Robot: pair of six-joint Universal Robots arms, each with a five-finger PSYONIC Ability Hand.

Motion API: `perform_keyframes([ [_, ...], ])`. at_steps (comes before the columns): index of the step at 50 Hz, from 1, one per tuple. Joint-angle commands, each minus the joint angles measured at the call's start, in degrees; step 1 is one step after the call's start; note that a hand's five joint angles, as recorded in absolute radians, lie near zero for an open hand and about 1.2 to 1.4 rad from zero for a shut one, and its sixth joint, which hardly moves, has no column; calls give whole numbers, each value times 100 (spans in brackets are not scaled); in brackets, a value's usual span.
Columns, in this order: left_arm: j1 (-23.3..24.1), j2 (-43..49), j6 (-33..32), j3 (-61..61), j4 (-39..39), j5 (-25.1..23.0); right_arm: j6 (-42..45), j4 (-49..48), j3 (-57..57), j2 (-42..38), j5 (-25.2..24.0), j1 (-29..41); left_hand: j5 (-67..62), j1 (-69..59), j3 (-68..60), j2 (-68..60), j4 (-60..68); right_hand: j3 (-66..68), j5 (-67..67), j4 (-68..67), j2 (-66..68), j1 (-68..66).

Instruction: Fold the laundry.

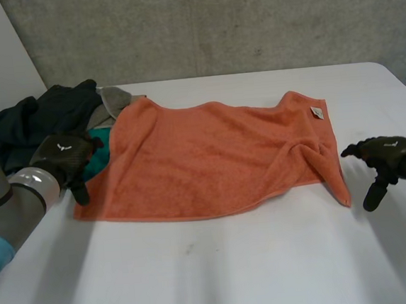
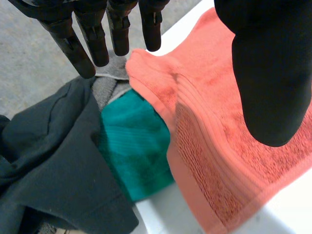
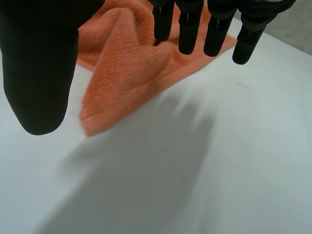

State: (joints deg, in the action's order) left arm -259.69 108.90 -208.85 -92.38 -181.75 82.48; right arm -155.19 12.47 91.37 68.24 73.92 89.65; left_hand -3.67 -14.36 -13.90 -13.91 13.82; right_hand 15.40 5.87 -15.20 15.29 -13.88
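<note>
An orange towel [image 1: 211,158] lies spread across the middle of the white table [image 1: 220,271], rumpled at its right end, with a small white tag [image 1: 317,112] at its far right corner. My left hand [image 1: 65,155] hovers open by the towel's left edge, holding nothing; its straight fingers [image 2: 92,36] point over the pile and its thumb [image 2: 270,73] hangs above the towel [image 2: 219,146]. My right hand [image 1: 381,154] is open just right of the towel's near right corner [image 3: 97,122], fingers [image 3: 214,29] straight and apart from the cloth.
A laundry pile sits at the table's left: a dark garment [image 1: 37,120], a grey cloth [image 1: 113,103] and a teal cloth [image 1: 100,150] partly under the towel's left edge. In the left wrist view the teal cloth [image 2: 134,146] lies between the dark garment [image 2: 53,161] and the towel.
</note>
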Motion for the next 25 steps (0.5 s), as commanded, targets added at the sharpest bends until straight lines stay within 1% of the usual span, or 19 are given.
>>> perform_keyframes([
  [1, -222, 34, 99, -61, 34, -233, -169, -796, 319, -144, -238, 131, -378, -309, -354, -353, 362, 435, 388, -455, 446, -587],
  [4, -258, 34, 134, -87, 34, -259, -415, -1070, 276, -310, -133, 219, -428, -359, -405, -403, 412, 837, 790, -857, 848, -989],
  [7, -258, 61, 117, -123, 43, -233, -653, -1115, 179, -460, -10, 324, -445, -376, -422, -420, 429, 940, 893, -960, 951, -1092],
  [14, -293, 87, 108, -246, 34, -242, -1242, -1053, -304, -996, 684, 623, -664, -595, -641, -639, 648, 1511, 1464, -1531, 1522, -1663],
  [15, -302, 87, 108, -255, 34, -242, -1268, -1053, -348, -1040, 763, 650, -664, -595, -641, -639, 648, 1795, 1748, -1816, 1806, -1947],
  [16, -319, 87, 108, -263, 17, -250, -1347, -1079, -453, -1119, 912, 711, -664, -595, -641, -639, 648, 2597, 2550, -2618, 2608, -2750],
  [19, -337, 70, 108, -263, 17, -268, -1427, -1123, -594, -1216, 1080, 799, -664, -595, -641, -639, 648, 3427, 3380, -3447, 3438, -3579],
  [21, -354, 70, 108, -264, 8, -277, -1436, -1185, -691, -1252, 1221, 852, -664, -595, -641, -639, 648, 6074, 6027, -6095, 6085, -6227],
  [22, -363, 70, 108, -263, 8, -277, -1444, -1203, -717, -1252, 1265, 852, -664, -595, -641, -639, 648, 6456, 6409, -6476, 6467, -6608],
  [25, -398, 61, 108, -272, 25, -285, -1471, -1317, -665, -1103, 1432, 826, -680, -611, -657, -656, 665, 6460, 6413, -6480, 6471, -6612],
])
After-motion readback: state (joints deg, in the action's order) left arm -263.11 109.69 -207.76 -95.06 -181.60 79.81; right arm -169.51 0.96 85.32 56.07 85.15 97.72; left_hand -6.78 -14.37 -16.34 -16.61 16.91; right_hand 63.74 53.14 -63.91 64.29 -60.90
